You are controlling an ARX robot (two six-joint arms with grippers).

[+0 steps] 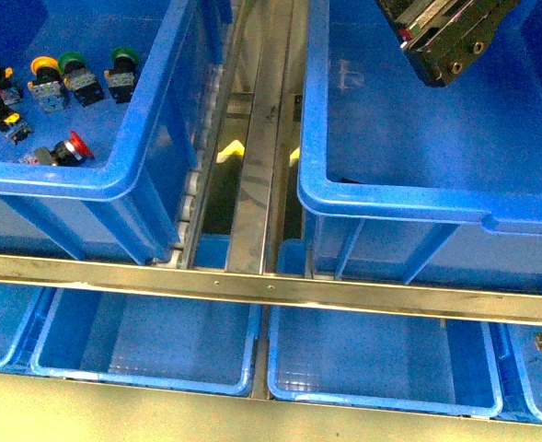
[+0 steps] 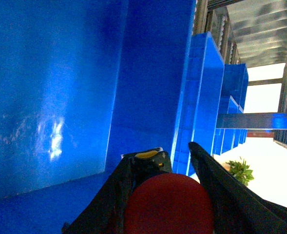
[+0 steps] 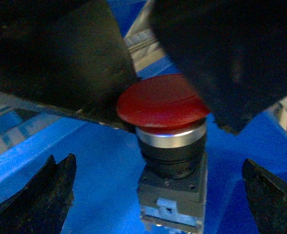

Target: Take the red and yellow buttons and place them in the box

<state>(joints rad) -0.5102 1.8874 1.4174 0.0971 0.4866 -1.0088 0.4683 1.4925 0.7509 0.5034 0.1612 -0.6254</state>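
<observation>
Red button (image 3: 162, 105) hangs cap-up, pinched by its cap in the left pincer (image 2: 163, 156), whose fingers press on it from both sides. The right pincer (image 3: 155, 168) is spread wide to either side of it, holding nothing. An arm (image 1: 441, 37) shows at the upper right of the front view, over the box (image 1: 390, 198). No button shows on the visible box floor. At upper left, the crate (image 1: 59, 175) holds a second red button (image 1: 75, 145) and yellow buttons (image 1: 44, 66), so I judge most of the task is left.
</observation>
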